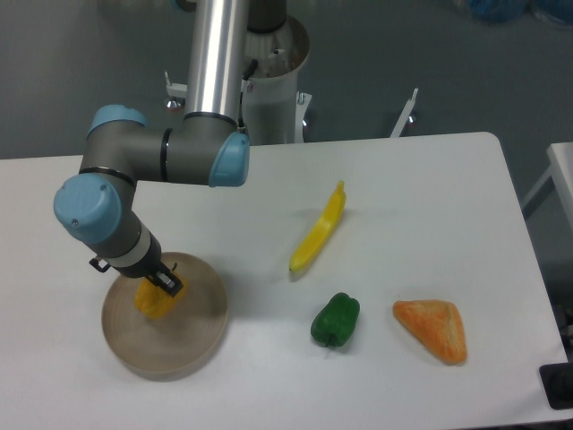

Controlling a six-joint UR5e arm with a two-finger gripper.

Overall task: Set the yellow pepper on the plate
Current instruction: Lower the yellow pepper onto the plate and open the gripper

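Observation:
The yellow pepper (154,302) is chunky and yellow-orange and sits over the left part of the round beige-tan plate (192,336) at the table's front left. My gripper (166,285) reaches down from the arm's wrist right onto the top of the pepper. Its dark fingers (170,283) are mostly hidden by the wrist and the pepper. I cannot tell whether they hold the pepper or whether the pepper rests on the plate.
A long slim yellow banana-like item (320,230) lies mid-table. A green pepper (337,320) is at the front centre. A flat orange wedge (434,329) lies to its right. The arm's base column (269,72) stands at the back edge.

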